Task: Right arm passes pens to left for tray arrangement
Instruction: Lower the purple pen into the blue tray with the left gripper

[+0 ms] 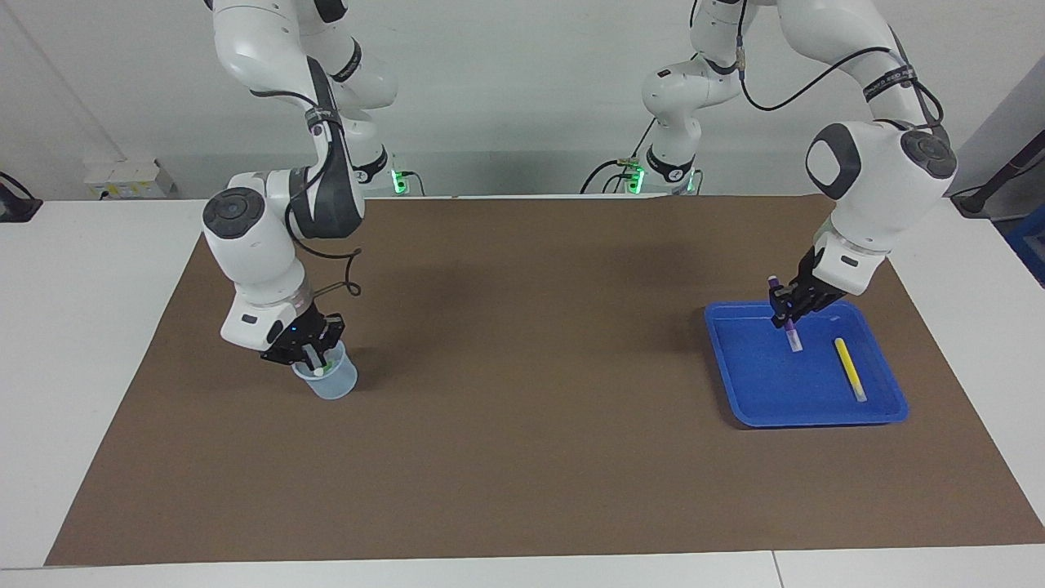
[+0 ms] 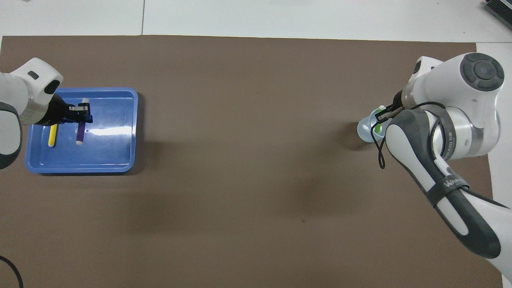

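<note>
One slim yellow pen (image 1: 850, 369) already lies flat in the glossy, round-cornered blue tray (image 1: 886, 412). Beside it, the left end effector (image 1: 789, 318) grips the purple pen (image 1: 792, 335), tip-down over the tray. The right end effector (image 1: 314, 356) reaches into the translucent cup (image 1: 333, 384) at the green pen (image 2: 377, 128); whether it has closed, I cannot tell.

Glossy blue plastic tray (image 2: 116, 160) with glare, translucent plastic cup (image 1: 336, 384), matt brown paper-like mat (image 1: 522, 408), smooth white table (image 1: 73, 327).

Brown mat (image 1: 522, 392) covering most of the white desk (image 1: 73, 327); translucent pale-blue cup (image 1: 333, 382) standing on that mat.
</note>
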Available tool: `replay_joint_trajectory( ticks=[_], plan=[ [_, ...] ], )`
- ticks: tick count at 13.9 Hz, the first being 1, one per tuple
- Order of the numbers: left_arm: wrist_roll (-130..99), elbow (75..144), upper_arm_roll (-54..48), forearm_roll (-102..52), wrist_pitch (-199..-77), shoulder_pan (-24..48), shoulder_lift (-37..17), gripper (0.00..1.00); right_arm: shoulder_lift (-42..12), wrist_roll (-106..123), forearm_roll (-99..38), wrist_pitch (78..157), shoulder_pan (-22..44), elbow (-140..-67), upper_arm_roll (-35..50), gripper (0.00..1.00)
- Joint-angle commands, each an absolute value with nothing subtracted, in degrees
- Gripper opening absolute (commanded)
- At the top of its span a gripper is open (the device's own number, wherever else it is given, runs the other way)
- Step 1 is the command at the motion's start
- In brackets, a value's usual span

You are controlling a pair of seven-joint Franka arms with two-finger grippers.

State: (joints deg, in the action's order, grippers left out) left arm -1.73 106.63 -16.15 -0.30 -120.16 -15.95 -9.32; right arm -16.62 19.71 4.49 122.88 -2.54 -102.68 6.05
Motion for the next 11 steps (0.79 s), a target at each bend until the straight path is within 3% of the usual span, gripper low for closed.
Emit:
replay_joint_trajectory(
  ticks=[1, 3, 4, 5, 11],
  plan=[
    [3.68, 107.05, -16.70, 4.21, -126.10, -17.83, -13.52, 0.00, -16.79, 20.30, 5.45, 123.13, -3.60, -101.52, 6.77, 0.13],
    [6.23, 107.49, -16.61, 4.48, -128.92, -20.03, -16.16, 0.00, -16.87, 20.13, 5.27, 123.13, -3.52, -101.60, 6.86, 0.15],
    [6.76, 107.66, -16.09, 4.57, -130.24, -21.00, -17.22, 0.00, -17.05, 19.34, 5.10, 123.31, -3.52, -101.86, 6.86, 0.31],
    [6.85, 107.93, -16.00, 4.57, -131.12, -21.88, -17.84, 0.00, -17.14, 18.29, 5.01, 123.48, -3.52, -101.87, 6.86, 0.35],
    [8.00, 108.37, -15.91, 10.37, -136.14, -23.29, -21.18, 0.00, -17.40, 17.40, 5.80, 124.63, -3.16, -101.78, 6.77, 0.36]
  ],
)
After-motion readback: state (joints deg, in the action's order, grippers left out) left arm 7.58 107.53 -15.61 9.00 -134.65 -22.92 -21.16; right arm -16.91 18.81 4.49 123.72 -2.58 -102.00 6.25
